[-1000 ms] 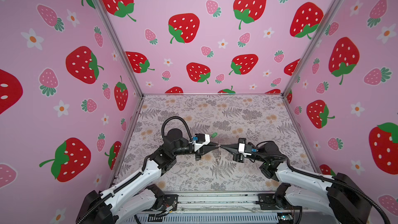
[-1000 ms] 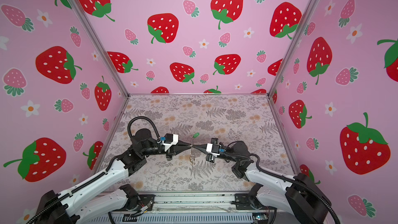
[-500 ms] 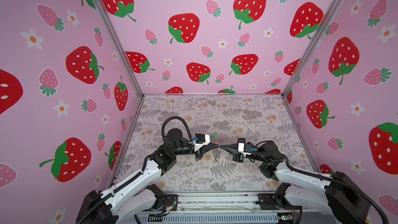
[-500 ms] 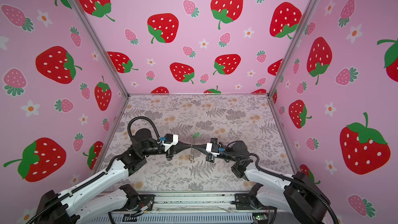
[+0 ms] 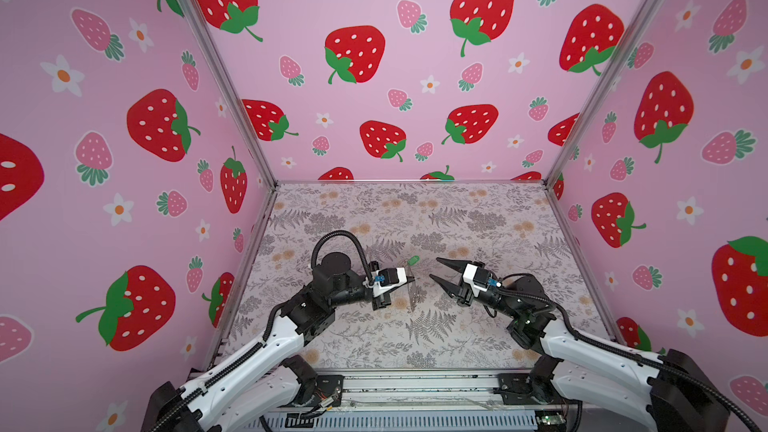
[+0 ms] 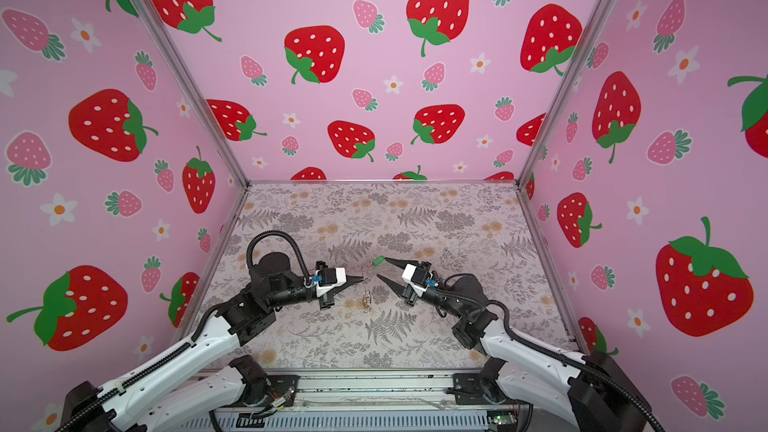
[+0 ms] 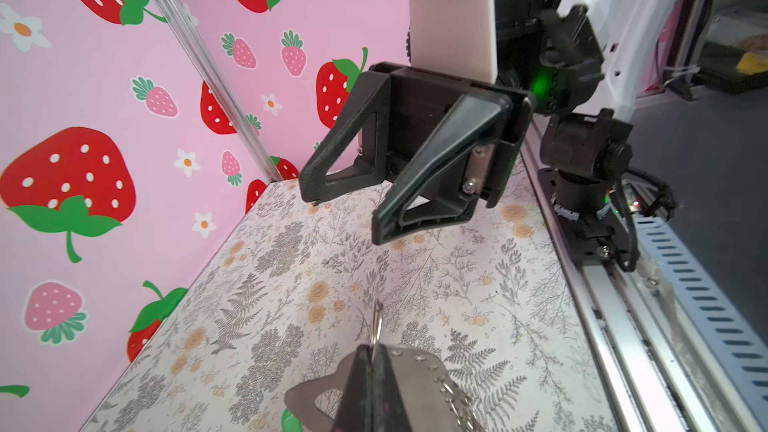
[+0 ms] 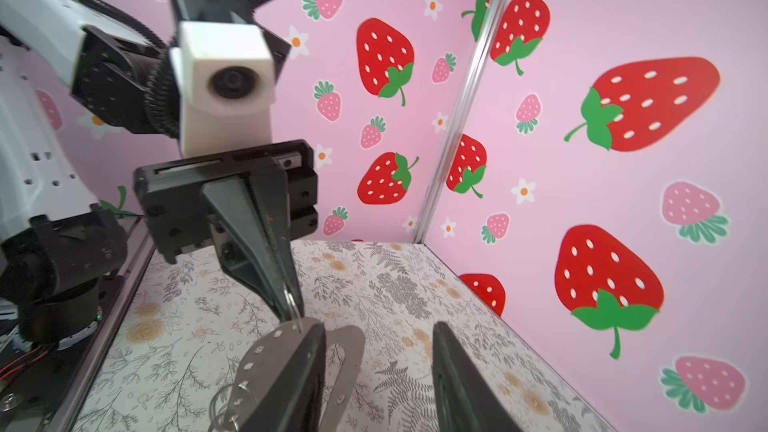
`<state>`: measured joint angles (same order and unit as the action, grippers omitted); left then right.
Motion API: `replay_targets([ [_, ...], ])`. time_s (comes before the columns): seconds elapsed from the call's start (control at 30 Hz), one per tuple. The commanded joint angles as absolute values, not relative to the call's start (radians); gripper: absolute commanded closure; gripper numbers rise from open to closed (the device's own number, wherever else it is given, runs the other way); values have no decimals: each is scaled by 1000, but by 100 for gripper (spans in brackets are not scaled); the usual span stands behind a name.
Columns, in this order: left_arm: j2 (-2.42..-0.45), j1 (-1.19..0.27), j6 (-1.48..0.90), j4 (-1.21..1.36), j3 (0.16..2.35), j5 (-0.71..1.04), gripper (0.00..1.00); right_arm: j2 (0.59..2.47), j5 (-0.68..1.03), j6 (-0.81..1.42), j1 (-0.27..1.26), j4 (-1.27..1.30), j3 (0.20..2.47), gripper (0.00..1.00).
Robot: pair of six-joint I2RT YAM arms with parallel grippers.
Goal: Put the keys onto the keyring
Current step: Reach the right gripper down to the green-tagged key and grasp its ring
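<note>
**Right gripper (image 5: 435, 268) opened and drawn back**

Right gripper has parted its jaws and pulled away from the left gripper (image 5: 409, 280). Its jaws stand well apart and hold nothing. The left gripper is fully closed, pinching a small metal ring (image 7: 377, 326) between its fingertips. The keyring (image 8: 257, 361), a grey strap with a row of rivets and small rings, hangs below that ring. One right finger overlaps the strap in the right wrist view, and contact cannot be confirmed. The keys are identifiable only by their green tag (image 5: 412, 260), just beside the left fingertips.
</note>
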<state>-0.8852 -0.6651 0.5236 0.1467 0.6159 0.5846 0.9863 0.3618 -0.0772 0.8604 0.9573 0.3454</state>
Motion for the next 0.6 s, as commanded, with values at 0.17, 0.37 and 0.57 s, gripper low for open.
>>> replay_targets([
  [0.17,-816,-666,725,-37,639,404,100,1131,75,68,842,559,561,56],
  [0.37,-766,-563,695,-160,630,390,100,1370,59,169,801,387,749,56],
  [0.57,-753,-397,607,-191,615,508,100,1610,116,193,779,254,921,57],
])
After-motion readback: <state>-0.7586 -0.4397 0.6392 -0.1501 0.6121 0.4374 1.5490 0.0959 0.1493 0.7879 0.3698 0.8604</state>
